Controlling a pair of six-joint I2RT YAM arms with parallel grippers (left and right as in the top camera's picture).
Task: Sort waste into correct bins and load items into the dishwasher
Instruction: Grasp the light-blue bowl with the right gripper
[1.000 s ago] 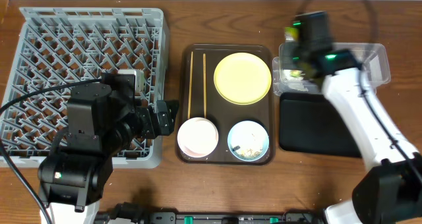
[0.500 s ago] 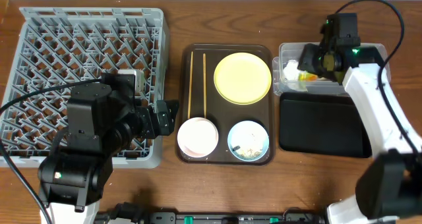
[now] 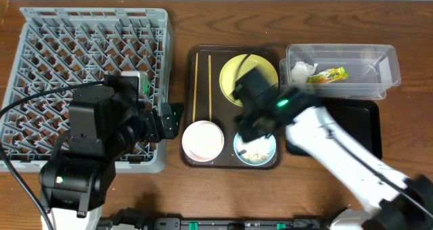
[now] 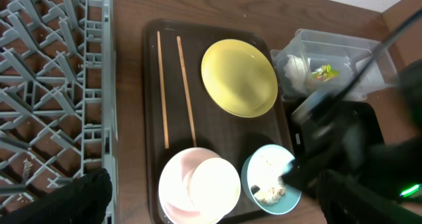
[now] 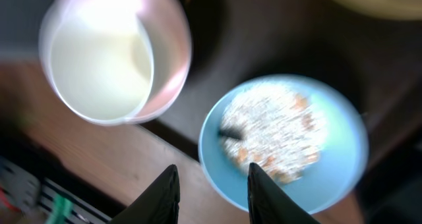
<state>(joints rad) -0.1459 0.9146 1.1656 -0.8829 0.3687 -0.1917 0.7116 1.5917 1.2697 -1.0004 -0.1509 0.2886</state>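
I'd call this early going. The rack (image 3: 81, 40), well off to my right claw's (image 5: 214, 194) left, holds no dish that I can see. The brown tray (image 3: 202, 95) lies under the claw. The black tray (image 3: 369, 115), to its right, looks bare. The tub (image 3: 379, 61) sits beyond and right.

Nothing is loaded yet:
- plate (image 3: 226, 78) just beyond the claw
- white bowl (image 3: 202, 140) just left
- blue bowl (image 3: 257, 149) straight below
- chopsticks (image 3: 196, 88) further left

Napkin (image 3: 300, 70) and wrapper (image 3: 328, 74) are in the tub, so I judge only the crumbs (image 5: 273, 128) in the blue bowl are left as waste. The right claw hangs spread and empty. The left claw (image 3: 170, 118) sits by the rack, open and empty.
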